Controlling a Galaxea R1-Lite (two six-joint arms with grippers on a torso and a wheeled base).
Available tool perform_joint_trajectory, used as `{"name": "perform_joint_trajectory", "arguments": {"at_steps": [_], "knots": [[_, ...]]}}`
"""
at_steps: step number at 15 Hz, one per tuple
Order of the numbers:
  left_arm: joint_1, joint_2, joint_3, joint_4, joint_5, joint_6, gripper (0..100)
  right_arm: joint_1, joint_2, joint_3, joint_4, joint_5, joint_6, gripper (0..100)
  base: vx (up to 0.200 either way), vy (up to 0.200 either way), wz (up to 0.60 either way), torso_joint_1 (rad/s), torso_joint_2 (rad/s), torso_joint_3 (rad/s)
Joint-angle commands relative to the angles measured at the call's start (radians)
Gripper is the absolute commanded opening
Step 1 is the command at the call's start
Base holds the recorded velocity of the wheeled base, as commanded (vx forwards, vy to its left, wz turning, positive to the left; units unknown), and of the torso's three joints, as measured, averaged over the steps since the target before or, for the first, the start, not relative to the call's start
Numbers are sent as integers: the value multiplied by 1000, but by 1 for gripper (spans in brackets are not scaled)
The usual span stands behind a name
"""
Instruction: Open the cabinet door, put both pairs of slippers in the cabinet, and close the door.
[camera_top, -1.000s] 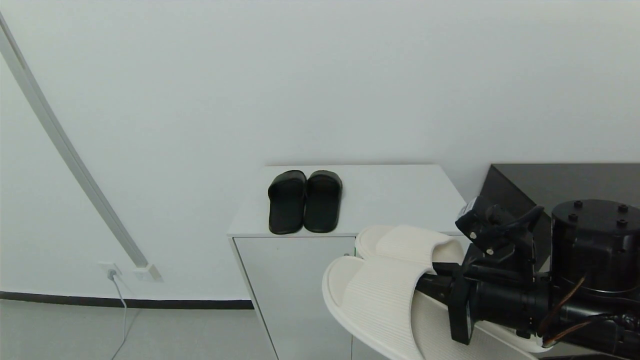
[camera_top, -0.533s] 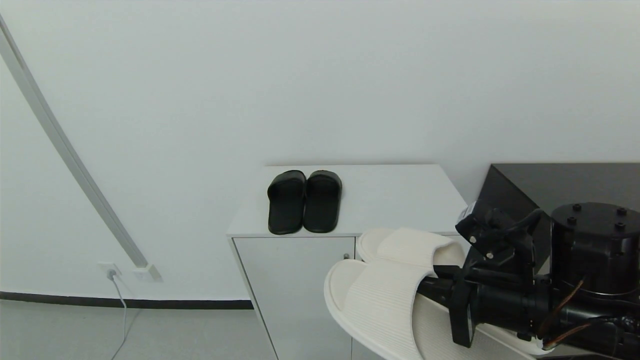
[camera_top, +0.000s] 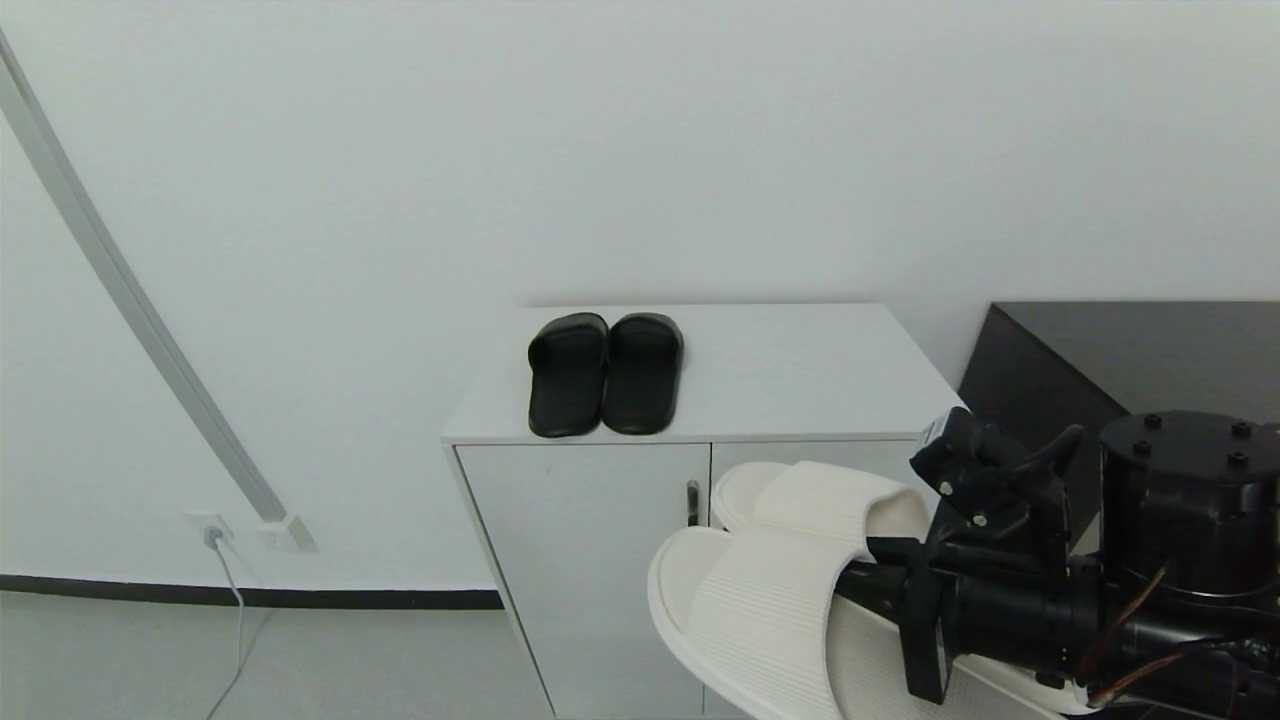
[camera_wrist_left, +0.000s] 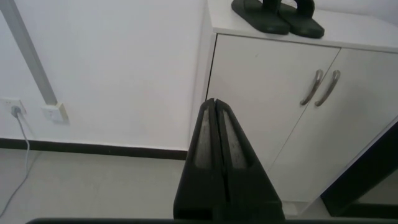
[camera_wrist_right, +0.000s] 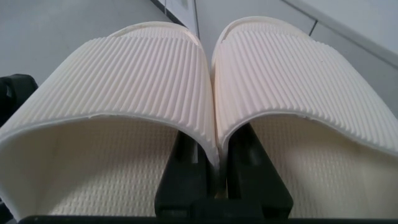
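White slippers (camera_top: 770, 600) hang in the air just before the cabinet (camera_top: 580, 560), low in front of its right-hand door, toes toward it. The black slippers (camera_top: 605, 373) lie side by side on the cabinet top, toward its left end. Both doors look closed, their two slim handles (camera_wrist_left: 311, 87) close together at the middle seam.

The likeliest trouble, as I judge it, is the door. The carried pair sits where the right-hand door would swing, so a door pulled open could strike the toes and knock the slippers askew. A push forward now would only press them against the closed panel.

The hold itself is also thin. Only the adjoining strap edges are pinched, so each slipper hangs from one side, and a jolt or a tilt of the wrist could let one slide out and drop to the floor.

The handles are narrow and near each other, so a hook at one might catch both or slip off.

The right gripper (camera_wrist_right: 211, 168) has its fingers (camera_wrist_right: 183, 171) clenched on the two inner strap edges, one slipper on each side. The left gripper (camera_wrist_left: 217, 146) faces the cabinet front, well apart from it. Its fingers are pressed flat together with nothing between them.
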Motion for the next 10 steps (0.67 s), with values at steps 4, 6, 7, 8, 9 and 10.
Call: {"name": "perform_joint_trajectory", "arguments": {"at_steps": [4, 6, 7, 8, 9, 10], "knots": [[0, 1, 0, 0, -3, -3, 100, 1, -4, 33, -2, -1, -1, 0, 0, 0, 0, -228, 546, 312], [0, 1, 0, 0, -1, -4, 100, 1, 1, 44, -2, -7, -3, 0, 0, 0, 0, -220, 559, 312], [0, 1, 0, 0, -3, -4, 100, 1, 1, 45, -4, -7, -5, 0, 0, 0, 0, -212, 520, 320], [0, 1, 0, 0, -1, -3, 100, 1, 3, 47, -8, -7, -5, 0, 0, 0, 0, -207, 535, 325], [0, 1, 0, 0, -1, -3, 100, 1, 3, 47, -8, -7, -5, 0, 0, 0, 0, -203, 520, 320], [0, 1, 0, 0, -1, -3, 100, 1, 1, 50, -8, -7, -5, 0, 0, 0, 0, -193, 520, 325]]}}
